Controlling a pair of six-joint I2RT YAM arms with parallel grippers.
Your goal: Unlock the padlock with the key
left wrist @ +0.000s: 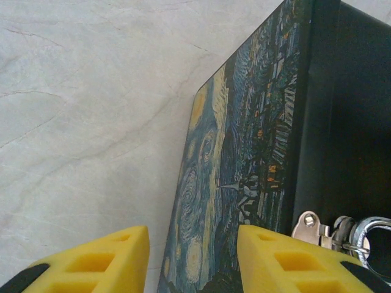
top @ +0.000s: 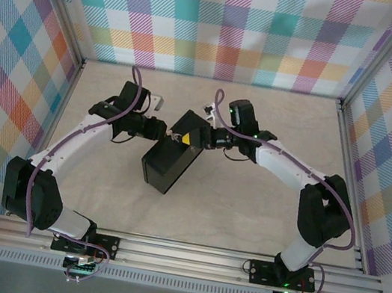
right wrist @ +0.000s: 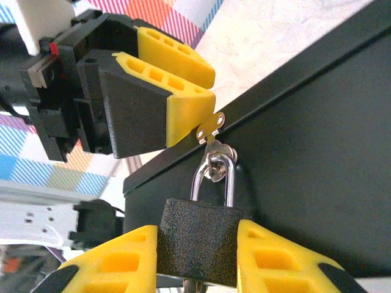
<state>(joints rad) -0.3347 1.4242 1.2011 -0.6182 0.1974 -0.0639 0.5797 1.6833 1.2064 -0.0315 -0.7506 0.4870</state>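
The dark grey padlock (right wrist: 198, 244) hangs by its silvery shackle (right wrist: 214, 177) from the hasp on the black box's front face (right wrist: 317, 159). My right gripper (right wrist: 197, 259) is shut on the padlock body, one yellow finger pressed to each side. A short stub of pale metal, seemingly the key (right wrist: 194, 285), sticks out under the padlock body. My left gripper (left wrist: 192, 262) is open at the box's starry-night lid (left wrist: 244, 140), its fingers level with the hasp (left wrist: 307, 227) and the shackle (left wrist: 374, 235). From above, both grippers (top: 155, 130) (top: 209, 137) meet midway along the box.
The black box (top: 170, 161) lies at an angle in the middle of the pale table (top: 244, 216). Checked walls (top: 225, 23) enclose the back and sides. The left gripper's fingers (right wrist: 183, 104) hang just beside the hasp (right wrist: 211, 125), close to my right fingers.
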